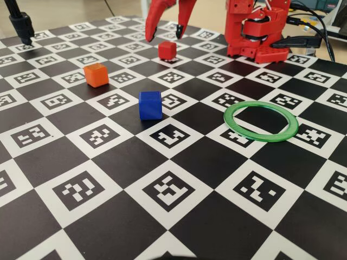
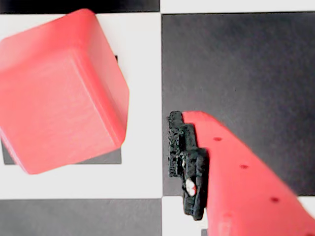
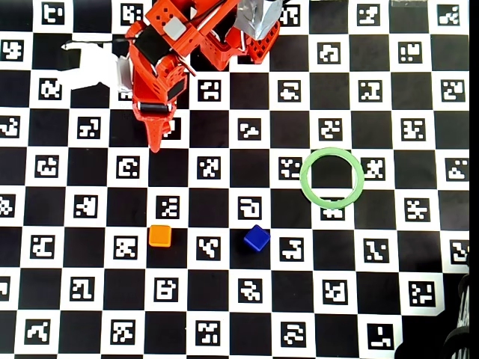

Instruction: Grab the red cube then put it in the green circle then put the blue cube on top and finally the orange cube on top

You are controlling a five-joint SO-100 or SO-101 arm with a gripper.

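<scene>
The red cube (image 1: 167, 50) sits on the far part of the checkered board. My red gripper (image 1: 166, 32) hangs open just above and behind it, one finger to each side. In the wrist view the red cube (image 2: 59, 93) fills the upper left, and one finger's black pad (image 2: 187, 157) stands to its right without touching it. In the overhead view the arm (image 3: 157, 82) hides the red cube. The orange cube (image 1: 96, 75) and blue cube (image 1: 150, 104) rest apart nearer the front. The green circle (image 1: 261, 121) lies flat at the right with nothing inside.
The arm's red base (image 1: 255, 32) stands at the back right with black cables (image 1: 317, 30) beside it. A black stand (image 1: 21, 27) rises at the back left. The board (image 1: 173, 216) carries printed square markers.
</scene>
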